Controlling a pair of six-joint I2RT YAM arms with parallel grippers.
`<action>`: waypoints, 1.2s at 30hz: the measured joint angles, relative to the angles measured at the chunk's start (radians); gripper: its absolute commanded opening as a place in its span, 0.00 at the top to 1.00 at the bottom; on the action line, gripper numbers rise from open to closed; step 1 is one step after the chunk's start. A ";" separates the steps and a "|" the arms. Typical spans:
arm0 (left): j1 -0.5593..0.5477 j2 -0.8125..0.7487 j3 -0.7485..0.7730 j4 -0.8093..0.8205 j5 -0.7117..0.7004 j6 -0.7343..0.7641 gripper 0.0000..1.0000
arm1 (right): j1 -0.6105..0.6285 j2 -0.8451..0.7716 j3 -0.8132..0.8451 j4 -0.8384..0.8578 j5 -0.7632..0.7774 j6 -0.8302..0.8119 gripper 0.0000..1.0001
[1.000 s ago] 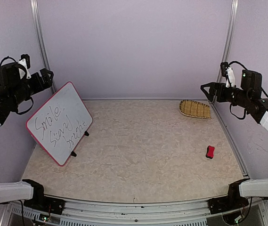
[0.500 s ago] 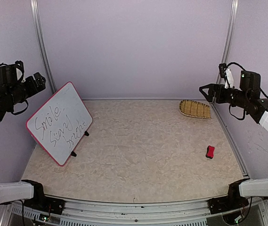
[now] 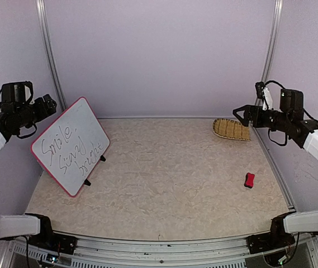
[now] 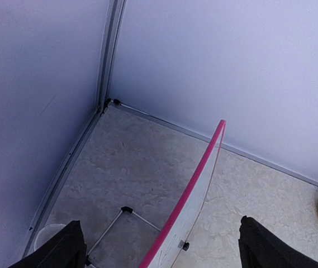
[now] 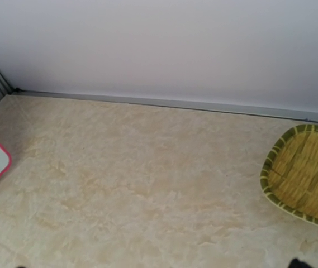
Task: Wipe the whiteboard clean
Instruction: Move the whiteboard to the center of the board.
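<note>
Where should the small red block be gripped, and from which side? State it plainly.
Probably across the shorter width of the small red block, at mid-length, coming straight down from above with the right gripper, the nearer one. It lies flat on the table, its sides free.

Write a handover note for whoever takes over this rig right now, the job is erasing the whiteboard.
The left gripper has its jaws open and empty. It is raised near the top corner of the whiteboard and is not touching it.
The right gripper has its jaws open and empty. It is raised near the woven tray at the far right.
The whiteboard is propped on its feet at the left of the table, with marker writing across its face.
The small red block, likely the eraser, lies loose near the table's right edge.
Done: nothing wiped.
Left: grasp the red block, probably with the right arm, then wipe the board.
</note>
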 measured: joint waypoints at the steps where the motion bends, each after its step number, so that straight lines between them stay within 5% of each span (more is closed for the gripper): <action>1: 0.001 0.000 -0.013 0.003 0.003 -0.003 0.08 | 0.000 0.002 0.000 0.002 -0.004 0.001 0.00; 29: -0.014 -0.049 -0.071 0.023 0.025 -0.032 0.11 | 0.371 0.384 0.080 0.082 0.008 -0.116 0.00; 36: -0.340 0.025 0.085 -0.034 -0.209 -0.067 0.01 | 0.375 0.384 0.080 0.083 0.059 -0.126 0.00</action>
